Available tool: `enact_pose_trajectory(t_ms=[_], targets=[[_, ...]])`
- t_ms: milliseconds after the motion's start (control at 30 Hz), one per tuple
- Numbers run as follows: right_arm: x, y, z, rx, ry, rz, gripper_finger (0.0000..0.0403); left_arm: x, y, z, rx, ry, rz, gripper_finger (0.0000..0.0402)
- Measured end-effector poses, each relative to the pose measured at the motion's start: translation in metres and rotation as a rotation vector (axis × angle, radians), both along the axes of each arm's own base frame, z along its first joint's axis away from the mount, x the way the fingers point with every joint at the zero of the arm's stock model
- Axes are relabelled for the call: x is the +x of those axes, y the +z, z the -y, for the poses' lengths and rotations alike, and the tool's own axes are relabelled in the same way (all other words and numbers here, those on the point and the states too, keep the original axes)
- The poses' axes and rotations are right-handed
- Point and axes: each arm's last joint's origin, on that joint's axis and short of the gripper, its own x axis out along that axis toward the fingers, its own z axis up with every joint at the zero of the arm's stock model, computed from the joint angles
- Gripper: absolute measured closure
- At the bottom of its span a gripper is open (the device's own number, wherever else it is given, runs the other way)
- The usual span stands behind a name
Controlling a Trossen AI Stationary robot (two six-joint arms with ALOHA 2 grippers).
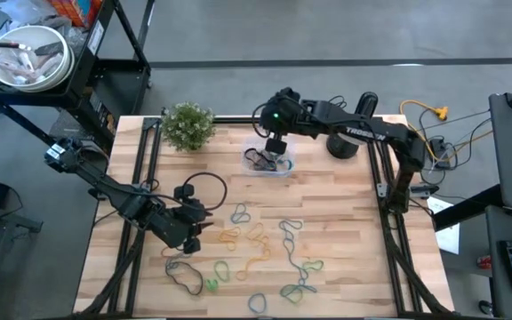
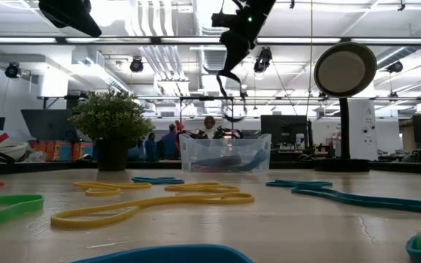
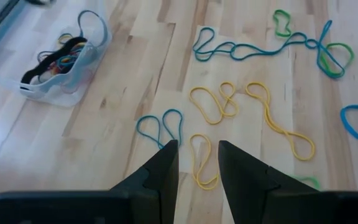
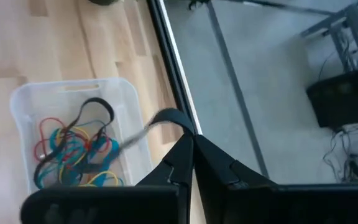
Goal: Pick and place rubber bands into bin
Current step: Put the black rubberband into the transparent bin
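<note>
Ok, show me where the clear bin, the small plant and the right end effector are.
clear bin [image 4: 27, 106]: right wrist view, on its bare rim corner.
small plant [image 1: 188, 125]: high view, on the foliage.
right end effector [image 4: 192, 147]: right wrist view, where its shut fingertips meet.

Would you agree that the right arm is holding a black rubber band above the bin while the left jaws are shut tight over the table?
Not quite: the left gripper is open, its jaws standing apart over the loose bands, as the left wrist view shows. The rest holds: the right gripper pinches a black rubber band above the bin.
</note>
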Motion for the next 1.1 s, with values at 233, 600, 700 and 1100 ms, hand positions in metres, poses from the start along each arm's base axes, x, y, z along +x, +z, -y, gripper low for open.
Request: enact_pose_trajectory(t_ms=[233, 600, 700, 1100], targets=[[0.006, -0.02, 0.004, 0.022, 0.005, -0.056, 0.0394, 0.0, 0.0, -0.001, 0.012, 0.012, 0.008, 0.0304], [-0.001, -0.066, 0.004, 0.086, 0.004, -0.185, 0.0394, 0.001, 0.001, -0.002, 0.054, 0.052, 0.034, 0.0304], [-0.004, -0.077, 0.002, 0.103, -0.006, -0.207, 0.0394, 0.001, 0.001, -0.003, 0.067, 0.064, 0.043, 0.0304], [-0.008, -0.09, 0.005, 0.304, 0.062, -0.172, 0.0385, 0.001, 0.002, -0.004, 0.093, 0.089, 0.059, 0.0304]])
